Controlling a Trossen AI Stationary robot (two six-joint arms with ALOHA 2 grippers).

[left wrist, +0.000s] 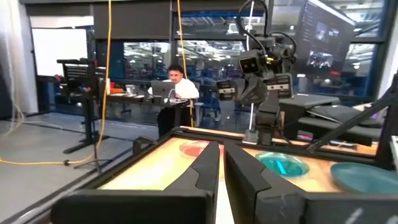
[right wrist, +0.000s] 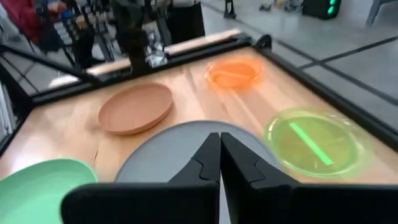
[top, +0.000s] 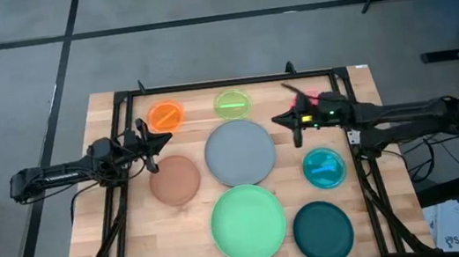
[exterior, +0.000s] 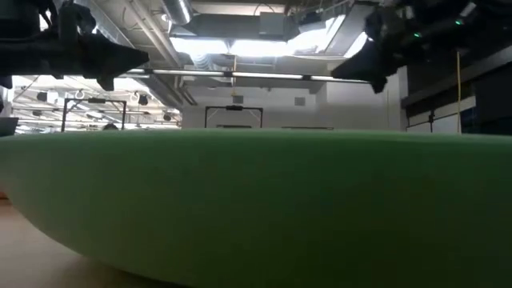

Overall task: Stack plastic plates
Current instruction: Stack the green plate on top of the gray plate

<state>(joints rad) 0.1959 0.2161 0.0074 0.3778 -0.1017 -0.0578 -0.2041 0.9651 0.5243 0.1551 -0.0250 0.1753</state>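
Observation:
All eight plates lie flat and apart on the table. Along the far edge are the small orange plate (top: 166, 115), the lime plate (top: 233, 104) and the pink plate (top: 313, 100), which my right arm partly hides. The large grey plate (top: 240, 152) is in the middle, with the brown plate (top: 175, 179) to its left and the cyan plate (top: 324, 168) to its right. The light green plate (top: 247, 223) and the dark teal plate (top: 323, 231) lie near. My left gripper (top: 167, 138) is shut in the air between orange and brown. My right gripper (top: 276, 120) is shut above the grey plate's far right rim (right wrist: 168, 155).
A black frame (top: 206, 85) runs along the table's far edge and both sides. The light green plate (exterior: 256, 200) fills the low view, and both grippers show high above it. A person sits at a laptop (left wrist: 174, 90) in the room beyond the table.

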